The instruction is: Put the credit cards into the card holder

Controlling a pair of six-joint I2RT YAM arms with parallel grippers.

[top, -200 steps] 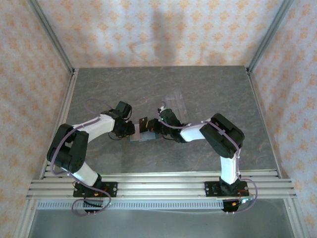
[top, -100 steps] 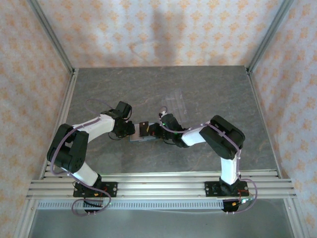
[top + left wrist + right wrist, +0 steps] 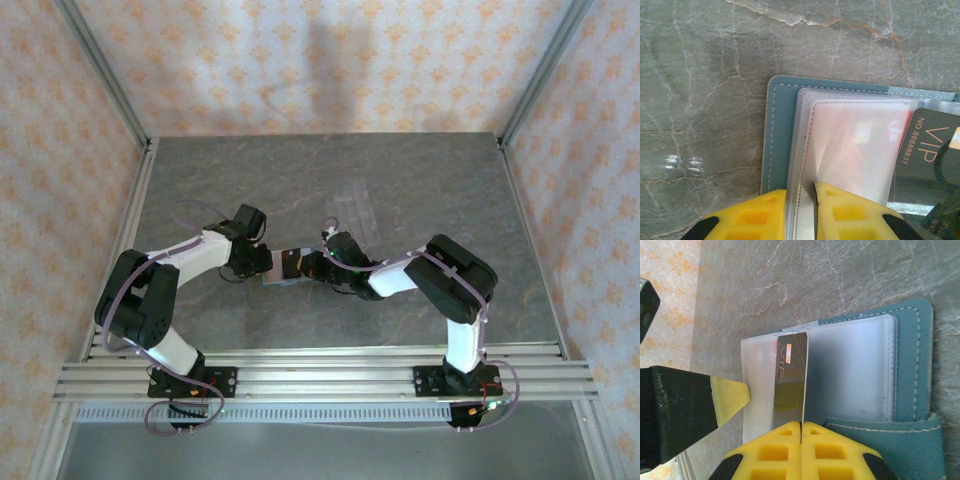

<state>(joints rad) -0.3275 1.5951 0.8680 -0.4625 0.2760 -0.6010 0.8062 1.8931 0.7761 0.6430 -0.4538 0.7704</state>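
Table-top view from above: the two arms meet at mid-table over the open teal card holder (image 3: 278, 281), left gripper (image 3: 264, 262) at its left edge, right gripper (image 3: 310, 265) at its right.

Left wrist view: yellow fingers (image 3: 765, 215) are part open over the edge of a clear sleeve (image 3: 855, 145) of the holder, which lies flat on the marbled surface.

Right wrist view: fingers pressed together on a dark VIP card (image 3: 790, 375), held on edge, its far end over the clear sleeves.
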